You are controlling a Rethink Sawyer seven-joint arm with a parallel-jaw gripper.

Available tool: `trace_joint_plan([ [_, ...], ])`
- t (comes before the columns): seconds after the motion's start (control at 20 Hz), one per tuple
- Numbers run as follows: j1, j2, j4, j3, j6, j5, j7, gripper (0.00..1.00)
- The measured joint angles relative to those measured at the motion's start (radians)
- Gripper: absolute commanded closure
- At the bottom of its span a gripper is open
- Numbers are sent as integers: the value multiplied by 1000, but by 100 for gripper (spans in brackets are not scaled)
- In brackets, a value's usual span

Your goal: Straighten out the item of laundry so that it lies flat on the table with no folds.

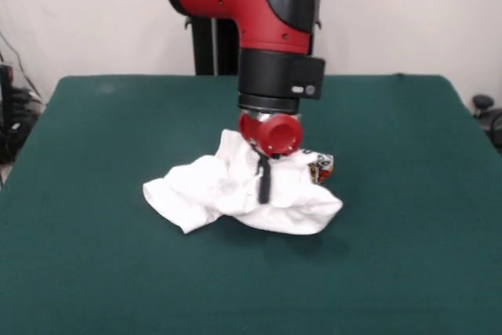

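Observation:
The item of laundry (210, 191) is a white garment held crumpled in a heap in my closed gripper, just lifting off the middle of the dark green table (86, 139). A small patch of its red and orange print (321, 168) shows at the heap's right edge. The rest of the print and the lettering are hidden in the folds. The red and black arm comes down from above, and my gripper (264, 187) holds the top of the heap at its middle. The cloth around it is bunched up and hides how it holds the garment.
The black pedestal (210, 45) stands behind the table's far edge. Dark equipment and cables (12, 107) sit off the left edge, and a dark object (485, 107) off the right edge. Green tabletop surrounds the garment on all sides.

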Motion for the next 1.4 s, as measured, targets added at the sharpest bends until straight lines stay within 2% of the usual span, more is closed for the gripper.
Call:
trace_joint_plan([
  [0.05, -12, -2, 11, 24, 5, 11, 13, 100],
  [0.1, -50, -13, 39, 90, 38, 37, 41, 100],
  [0.25, -98, -32, 72, 164, 99, 61, 64, 100],
  [0.5, -190, -112, 152, 317, 289, 129, 81, 100],
  [0.8, -221, -184, 205, 419, 359, 196, 81, 100],
  [0.9, -227, -224, 232, 473, 370, 245, 82, 100],
  [1.15, -217, -284, 263, 514, 418, 338, 90, 100],
  [1.2, -201, -310, 268, 504, 468, 373, 98, 100],
  [1.3, -183, -325, 267, 486, 511, 388, 104, 100],
  [1.4, -132, -344, 262, 420, 617, 397, 117, 100],
])
